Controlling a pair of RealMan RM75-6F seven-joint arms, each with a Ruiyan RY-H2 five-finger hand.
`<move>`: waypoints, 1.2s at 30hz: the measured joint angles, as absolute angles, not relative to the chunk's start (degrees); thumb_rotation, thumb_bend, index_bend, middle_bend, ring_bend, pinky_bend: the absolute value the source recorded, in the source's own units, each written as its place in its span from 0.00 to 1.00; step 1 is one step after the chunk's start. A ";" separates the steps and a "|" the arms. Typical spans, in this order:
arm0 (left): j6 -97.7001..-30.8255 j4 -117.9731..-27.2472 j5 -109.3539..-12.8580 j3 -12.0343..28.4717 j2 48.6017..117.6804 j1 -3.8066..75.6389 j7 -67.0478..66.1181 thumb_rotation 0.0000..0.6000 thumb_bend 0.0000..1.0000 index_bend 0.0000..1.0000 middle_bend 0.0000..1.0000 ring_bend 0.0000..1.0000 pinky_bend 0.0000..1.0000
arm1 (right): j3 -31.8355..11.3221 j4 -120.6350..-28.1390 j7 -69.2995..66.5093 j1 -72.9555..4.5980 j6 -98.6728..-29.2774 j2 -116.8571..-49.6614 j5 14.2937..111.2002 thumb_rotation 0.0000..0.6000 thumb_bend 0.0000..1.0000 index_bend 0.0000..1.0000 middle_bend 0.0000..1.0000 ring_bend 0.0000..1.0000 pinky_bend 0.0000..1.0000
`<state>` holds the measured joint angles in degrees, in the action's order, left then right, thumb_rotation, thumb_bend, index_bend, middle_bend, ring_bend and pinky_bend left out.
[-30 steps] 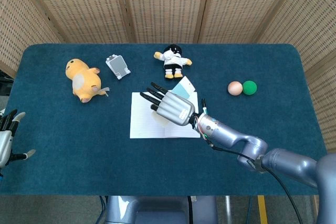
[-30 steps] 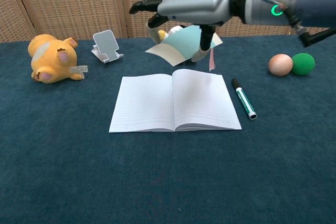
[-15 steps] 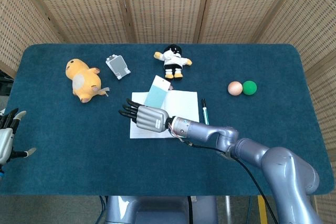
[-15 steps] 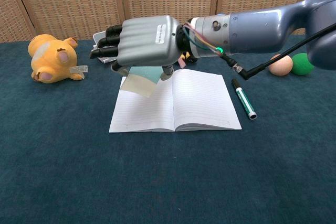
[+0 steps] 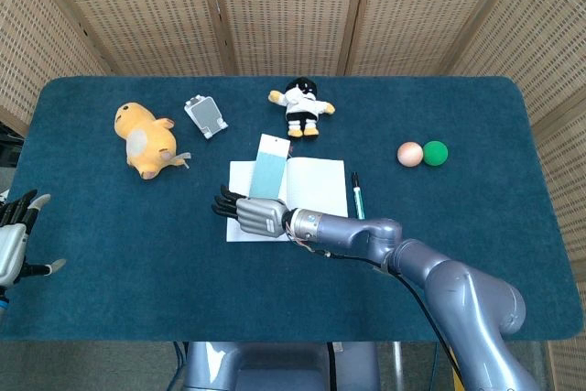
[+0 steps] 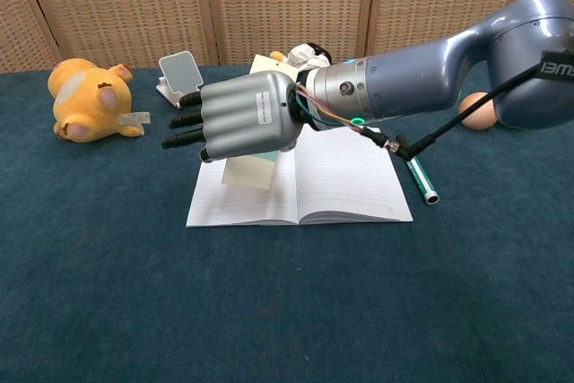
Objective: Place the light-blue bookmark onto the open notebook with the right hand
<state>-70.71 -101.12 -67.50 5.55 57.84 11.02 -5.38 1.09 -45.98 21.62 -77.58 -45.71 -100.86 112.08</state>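
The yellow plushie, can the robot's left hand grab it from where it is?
Probably yes: the left hand sits open at the table's near left edge, with only bare cloth between it and the yellow plushie.

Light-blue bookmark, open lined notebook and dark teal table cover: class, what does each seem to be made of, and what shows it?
Light-blue bookmark: probably thin matte card; it looks flat, with crisp straight edges.
Open lined notebook: paper; white ruled pages dipping at a centre fold.
Dark teal table cover: likely felt or short-pile cloth; fuzzy, mottled and without shine.
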 measured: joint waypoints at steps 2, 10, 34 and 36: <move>-70.65 -101.06 -67.37 5.56 57.88 11.11 -5.39 1.00 0.00 0.00 0.00 0.00 0.00 | 1.98 -45.32 21.33 -77.71 -46.29 -101.36 112.51 1.00 0.23 0.57 0.00 0.00 0.12; -70.48 -101.11 -66.94 5.52 58.07 11.38 -5.95 1.00 0.00 0.00 0.00 0.00 0.00 | 4.02 -42.78 20.98 -78.34 -47.80 -103.03 113.62 1.00 0.23 0.57 0.00 0.00 0.12; -71.46 -101.41 -67.04 4.96 58.68 11.54 -7.95 1.00 0.00 0.00 0.00 0.00 0.00 | 6.73 -44.87 23.16 -77.32 -52.70 -100.04 113.99 1.00 0.19 0.00 0.00 0.00 0.12; -71.53 -101.35 -67.34 4.83 58.71 11.48 -7.80 1.00 0.00 0.00 0.00 0.00 0.00 | 6.16 -46.49 23.87 -76.32 -53.81 -98.47 113.07 1.00 0.26 0.00 0.00 0.00 0.12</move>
